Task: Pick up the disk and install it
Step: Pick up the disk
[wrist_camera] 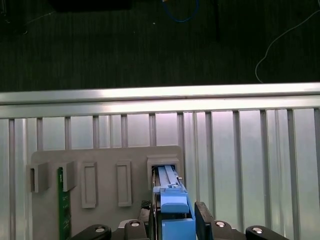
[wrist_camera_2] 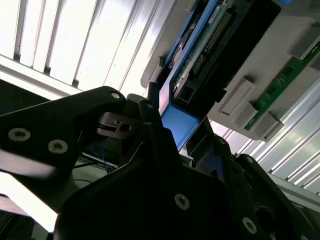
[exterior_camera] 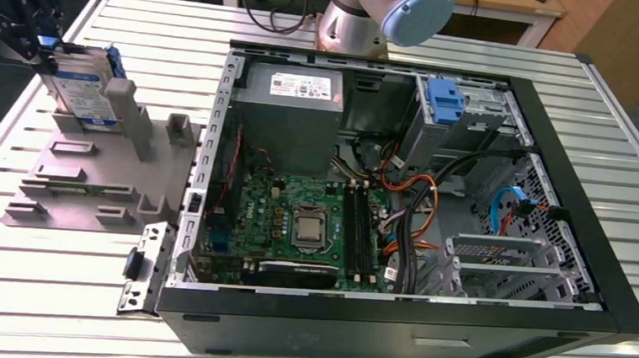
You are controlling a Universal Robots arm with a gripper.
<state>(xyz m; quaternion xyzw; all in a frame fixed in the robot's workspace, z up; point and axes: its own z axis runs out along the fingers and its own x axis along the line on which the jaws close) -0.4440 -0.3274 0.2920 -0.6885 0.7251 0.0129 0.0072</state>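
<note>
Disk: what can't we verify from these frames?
- Disk bottom edge, exterior view: grey fixture posts cover it, so seating depth is unknown.
- Disk label, both wrist views: turned away from the cameras; claw body covers the rest.
- Claw, exterior view: cut off at the exterior view's left edge.

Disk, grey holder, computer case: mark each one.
disk [exterior_camera: 83, 86], exterior view, on its labelled face.
grey holder [exterior_camera: 112, 169], exterior view, on its flat base.
computer case [exterior_camera: 400, 324], exterior view, on its black near wall.
</note>
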